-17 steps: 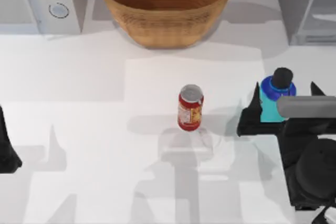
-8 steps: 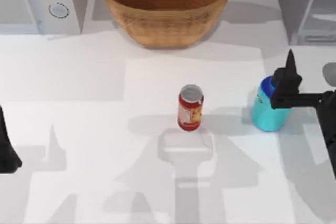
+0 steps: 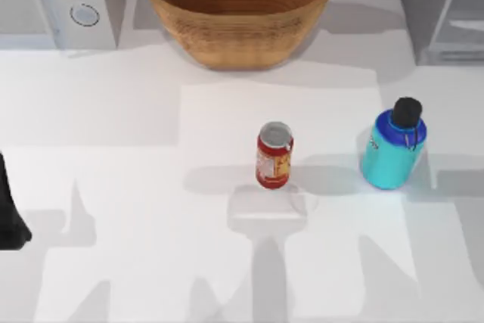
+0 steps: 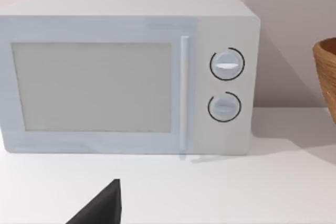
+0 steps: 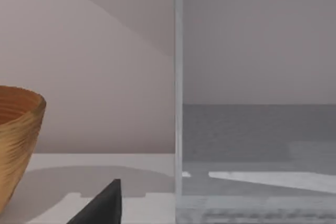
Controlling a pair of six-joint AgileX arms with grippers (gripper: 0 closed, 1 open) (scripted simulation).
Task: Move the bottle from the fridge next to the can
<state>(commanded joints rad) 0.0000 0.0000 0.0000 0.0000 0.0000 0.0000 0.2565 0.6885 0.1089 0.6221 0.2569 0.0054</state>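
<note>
The bottle (image 3: 392,150) is stood upright on the white surface (image 3: 121,111), right of centre, w/ nothing gripping it. The can (image 3: 274,155) is set upright to its left, near but apart. The fridge (image 3: 442,9) is seen at the back right corner, the basket (image 3: 239,7) at back centre, the microwave (image 3: 57,1) back left. The left gripper (image 3: 9,213) is parked at the surface's left edge; its state can't be told. Same for the right gripper (image 5: 102,205), seen facing the fridge.

Bottle (image 3: 391,158): squat turquoise flask, dark blue shoulder, black cap, upright on tabletop, right of centre. Can (image 3: 274,155): small red cylinder, yellow-and-white label, silver top, upright, to the bottle's left, apart from it. Fridge (image 3: 440,10): grey box, pale glassy panel, back-right corner.
</note>
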